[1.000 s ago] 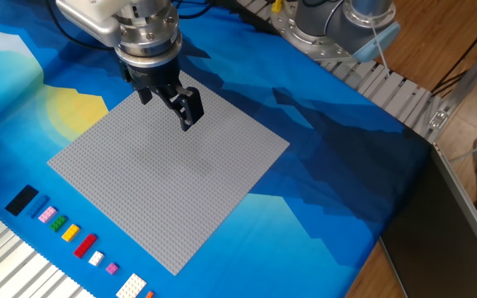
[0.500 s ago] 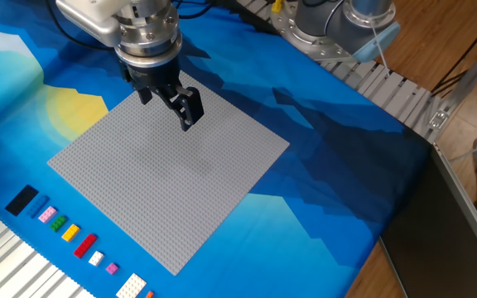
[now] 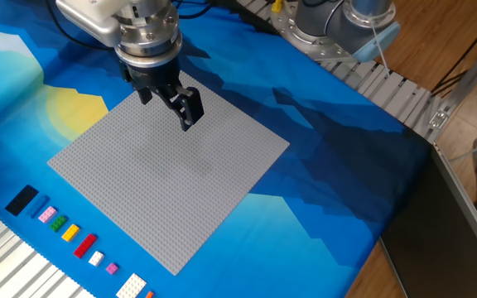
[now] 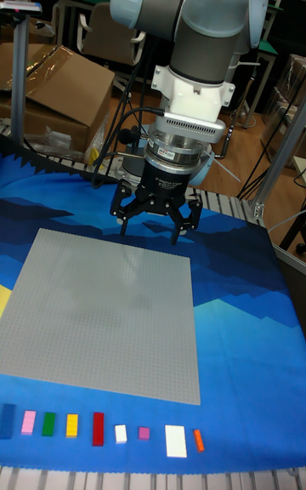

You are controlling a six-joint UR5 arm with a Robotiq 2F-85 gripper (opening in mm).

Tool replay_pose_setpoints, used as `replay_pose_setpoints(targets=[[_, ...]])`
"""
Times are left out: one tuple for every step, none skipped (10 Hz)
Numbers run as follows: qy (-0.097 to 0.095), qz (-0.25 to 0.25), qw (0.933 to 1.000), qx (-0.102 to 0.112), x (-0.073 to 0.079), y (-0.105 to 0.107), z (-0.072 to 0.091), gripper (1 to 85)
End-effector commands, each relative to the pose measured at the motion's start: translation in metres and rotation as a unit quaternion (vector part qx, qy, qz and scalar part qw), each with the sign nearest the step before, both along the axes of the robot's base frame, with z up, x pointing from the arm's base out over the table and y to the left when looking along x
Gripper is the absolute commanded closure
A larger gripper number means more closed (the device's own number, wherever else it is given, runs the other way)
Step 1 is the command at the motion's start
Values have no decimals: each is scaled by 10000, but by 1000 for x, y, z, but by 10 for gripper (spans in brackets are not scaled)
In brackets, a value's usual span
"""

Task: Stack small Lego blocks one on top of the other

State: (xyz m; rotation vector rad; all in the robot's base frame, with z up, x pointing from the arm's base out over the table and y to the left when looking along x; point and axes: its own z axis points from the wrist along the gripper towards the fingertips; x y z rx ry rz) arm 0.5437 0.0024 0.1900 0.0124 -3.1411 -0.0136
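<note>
Small bricks [image 3: 70, 233] numbered ten: one black brick [image 3: 21, 199], one blue brick [image 3: 41, 210], one pink brick [image 3: 48, 215], one green brick [image 3: 57, 224], one yellow brick [image 3: 71, 233], one red brick [image 3: 85, 244], one purple brick [image 3: 111, 268], one orange brick [image 4: 198, 440] and two white bricks [image 3: 96, 258] [image 3: 131, 287]. There was one grey baseplate [image 3: 172, 190] and one robot arm [image 4: 204, 22].

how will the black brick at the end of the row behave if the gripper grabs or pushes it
The black brick lies flat and low on the cloth, so it probably slides rather than tips or rolls. It looks like rigid plastic, likely stiff and light. The blue brick sits close beside it, so the open gripper may nudge that too.
</note>
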Motion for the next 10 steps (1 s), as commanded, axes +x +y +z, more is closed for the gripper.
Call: replay_pose_setpoints(targets=[[-761, -795, 9937, 198, 41, 10, 3, 847], [-762, -794, 9938, 183, 41, 9, 3, 847], [-755, -793, 9938, 174, 40, 9, 3, 847], [-755, -793, 9938, 174, 41, 9, 3, 847], [-748, -792, 9939, 159, 41, 8, 3, 847], [-748, -792, 9939, 159, 41, 8, 3, 847], [-748, -792, 9939, 159, 41, 8, 4, 847], [-748, -792, 9939, 159, 41, 8, 4, 847], [-748, -792, 9939, 159, 41, 9, 4, 847], [-748, -792, 9939, 159, 41, 9, 4, 847]])
